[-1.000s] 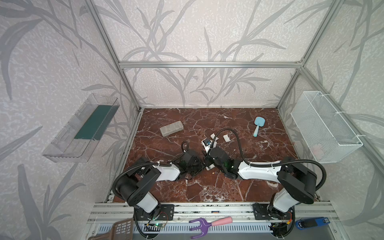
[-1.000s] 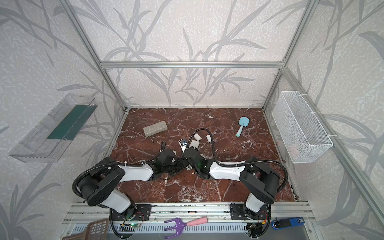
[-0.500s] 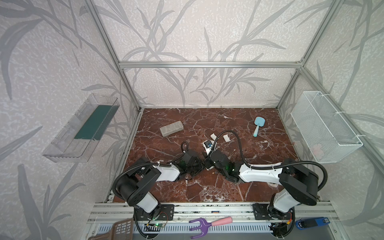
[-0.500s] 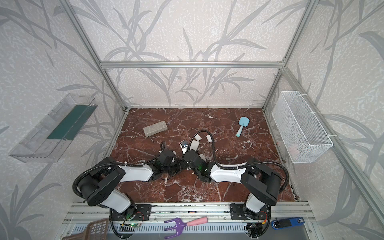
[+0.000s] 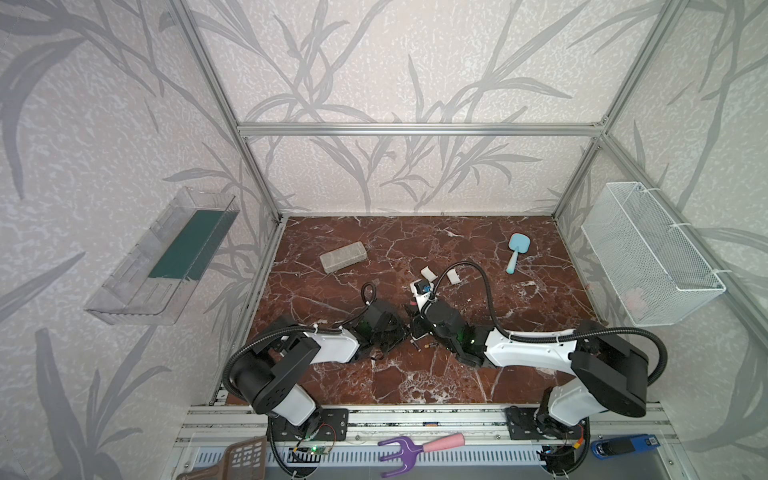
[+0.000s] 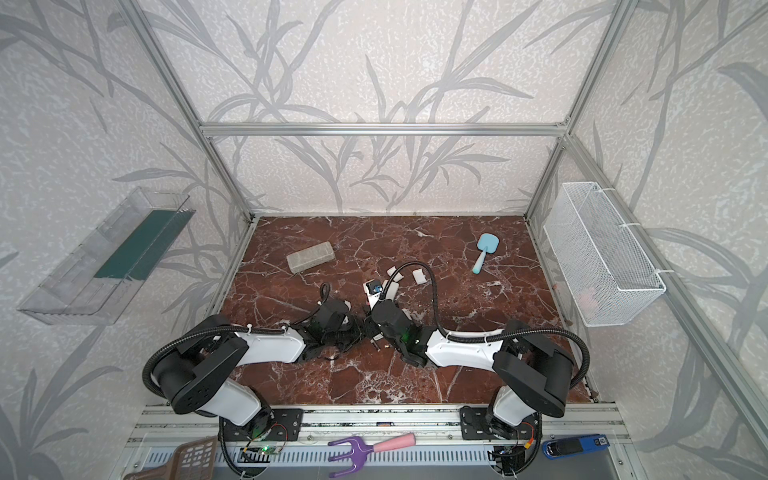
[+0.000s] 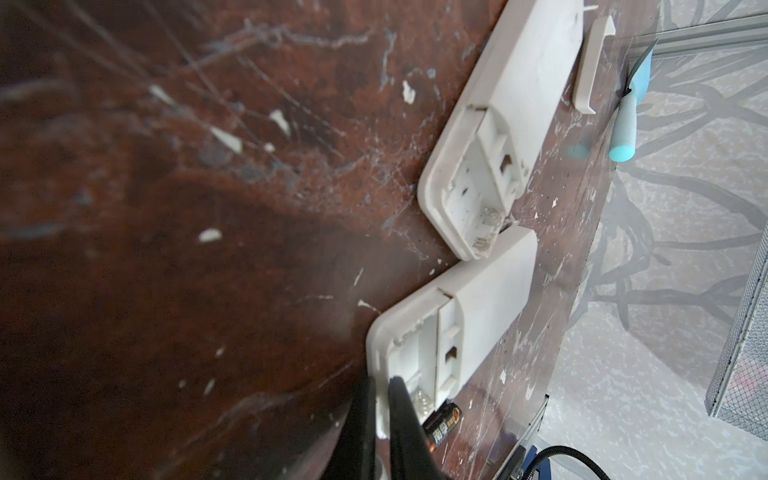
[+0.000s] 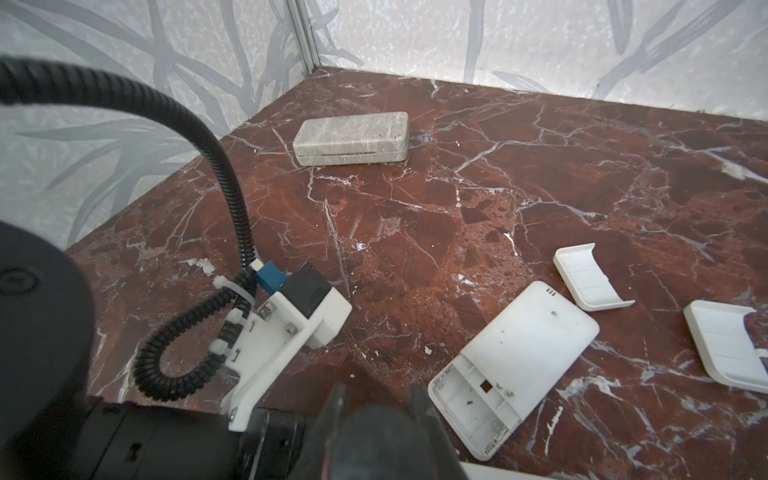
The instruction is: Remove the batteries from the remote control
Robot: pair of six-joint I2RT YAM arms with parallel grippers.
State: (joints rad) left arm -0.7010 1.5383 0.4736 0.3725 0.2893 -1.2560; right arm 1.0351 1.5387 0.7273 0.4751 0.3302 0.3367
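In both top views the left arm (image 5: 332,345) and right arm (image 5: 525,345) meet wrist to wrist over the middle of the worktop (image 5: 449,378), a glossy red-brown slab veined white like marble. Just in front of them lie the batteries (image 5: 427,345), tiny dark cylinders with gold tips, out on the slab.

In the left wrist view the left pincer (image 7: 381,384), with black tapered fingers, is pinched together on the thin end wall of the near remote control (image 7: 478,307). This is matte white plastic with rounded corners, lying back up with its bay uncovered. The bay shows a coil spring and, as far as can be seen, no cell. One battery (image 7: 442,424), glossy black with an orange-gold band, lies just beside that end. The far remote control (image 7: 519,104) also has a bare bay.

In the right wrist view the right pincer (image 8: 376,401) sits at the frame's edge, and I cannot tell whether it is apart or gripping. Two curved white covers (image 8: 590,276) lie hollow side up, and a grey speckled case (image 8: 351,137) sits well apart.

Unloading looks nearly done. The next move probably calls for releasing the wall and checking the hidden part of the bay
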